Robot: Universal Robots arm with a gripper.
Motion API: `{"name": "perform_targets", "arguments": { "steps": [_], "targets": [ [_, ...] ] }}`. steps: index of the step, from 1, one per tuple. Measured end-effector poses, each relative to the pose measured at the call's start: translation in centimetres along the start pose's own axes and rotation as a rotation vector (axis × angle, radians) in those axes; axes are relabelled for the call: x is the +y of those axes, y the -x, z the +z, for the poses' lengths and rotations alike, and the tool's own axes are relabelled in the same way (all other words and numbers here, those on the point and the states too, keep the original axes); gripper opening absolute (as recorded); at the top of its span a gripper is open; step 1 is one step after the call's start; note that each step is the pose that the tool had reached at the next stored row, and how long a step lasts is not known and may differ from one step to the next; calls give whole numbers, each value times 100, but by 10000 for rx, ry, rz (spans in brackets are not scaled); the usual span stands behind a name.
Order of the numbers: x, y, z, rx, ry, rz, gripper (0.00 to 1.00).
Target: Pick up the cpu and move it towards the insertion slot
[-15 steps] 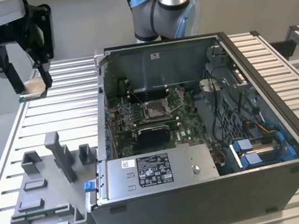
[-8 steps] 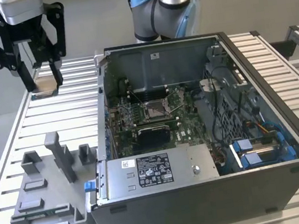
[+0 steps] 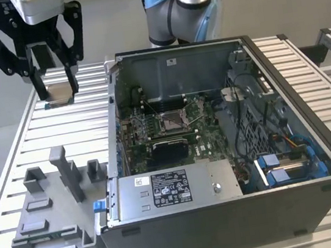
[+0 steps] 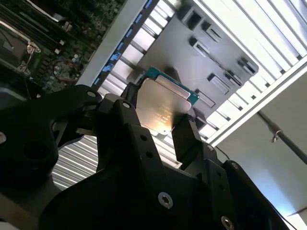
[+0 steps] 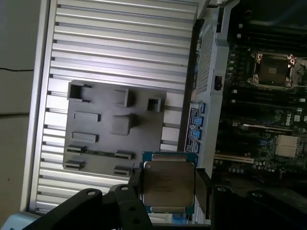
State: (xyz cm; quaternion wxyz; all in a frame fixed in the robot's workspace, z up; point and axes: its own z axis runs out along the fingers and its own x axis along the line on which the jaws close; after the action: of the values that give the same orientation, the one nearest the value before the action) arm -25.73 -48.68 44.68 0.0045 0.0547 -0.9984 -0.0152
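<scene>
A: Fingers [image 5: 204, 191]?
B: Closed on the cpu [image 5: 169, 187], gripping opposite edges, held above the desk [image 3: 10, 158].
A: Insertion slot [image 3: 172, 121]?
B: Inside the computer case [image 3: 167, 222], toward the exterior view's right of the cpu. Well apart.

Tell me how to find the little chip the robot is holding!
Start at the big open computer case on the slatted metal table. Look beyond its far corner on the exterior view's left, where a black gripper hangs over the table. The chip is the thin silvery square with a green rim pinched in that gripper, unlike the chunky grey tray on the table.
</scene>
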Motion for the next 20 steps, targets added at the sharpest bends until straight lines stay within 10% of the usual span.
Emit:
{"name": "perform_targets", "arguments": {
  "steps": [20],
  "targets": [
    [-55,504,-2,12,-3,-355,0]
  ]
}}
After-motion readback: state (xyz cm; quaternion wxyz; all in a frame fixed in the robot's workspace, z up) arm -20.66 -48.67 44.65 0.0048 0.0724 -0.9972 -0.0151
